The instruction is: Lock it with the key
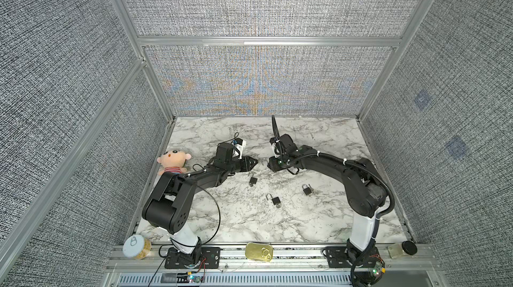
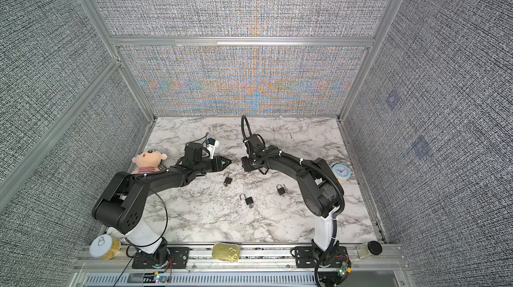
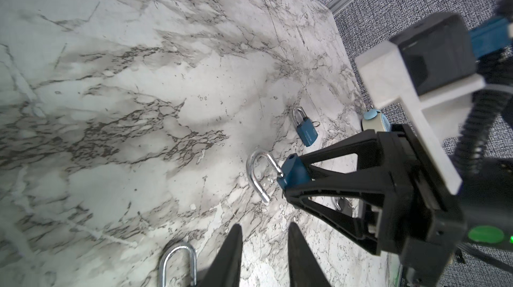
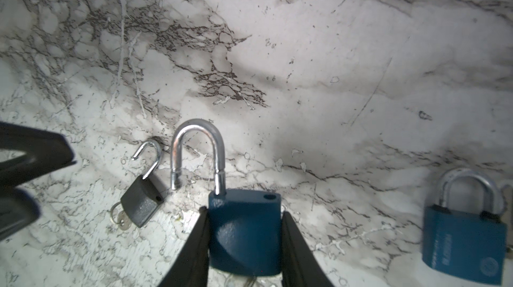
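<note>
At the far left of the marble table, a plush doll is lying beside your left arm. Your left gripper is hovering over the table with its jaws standing a narrow way apart, and nothing is showing between them in the left wrist view. Just in front of it in both top views, a dark padlock is lying flat with its shackle swung open. The right wrist view is showing a key sitting in its base.

Tip to tip with the left gripper, your right gripper is clamping the blue padlock by the two sides of its body, lifted off the table. Its shackle is standing open and pointing toward the back of the table. A bit of bright metal is hanging under that body, too hidden to tell whether it is a key.

Nearer the front, a third padlock is lying open, and to its right a closed blue padlock is resting flat. Farther right, an alarm clock is standing beside your right arm.
</note>
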Motion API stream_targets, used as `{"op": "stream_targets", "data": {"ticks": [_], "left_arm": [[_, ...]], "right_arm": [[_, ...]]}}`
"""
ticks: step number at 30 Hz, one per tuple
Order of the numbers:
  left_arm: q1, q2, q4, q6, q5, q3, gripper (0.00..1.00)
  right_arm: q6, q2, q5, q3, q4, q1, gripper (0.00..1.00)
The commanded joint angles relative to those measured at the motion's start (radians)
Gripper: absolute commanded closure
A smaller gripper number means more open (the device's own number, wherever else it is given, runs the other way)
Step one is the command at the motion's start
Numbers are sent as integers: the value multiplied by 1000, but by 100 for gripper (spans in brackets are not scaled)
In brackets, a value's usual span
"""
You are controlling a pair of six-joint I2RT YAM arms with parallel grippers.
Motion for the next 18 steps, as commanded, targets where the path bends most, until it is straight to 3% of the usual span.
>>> {"op": "stream_targets", "data": {"ticks": [1,18], "left_arm": [[3,13,53,-9,34,9,69],[2,81,155,-62,137,20,67]], "right_arm": [[18,-25,-18,-13,30,2,68],[34,-91,-30,-46,38,11,68]]}}
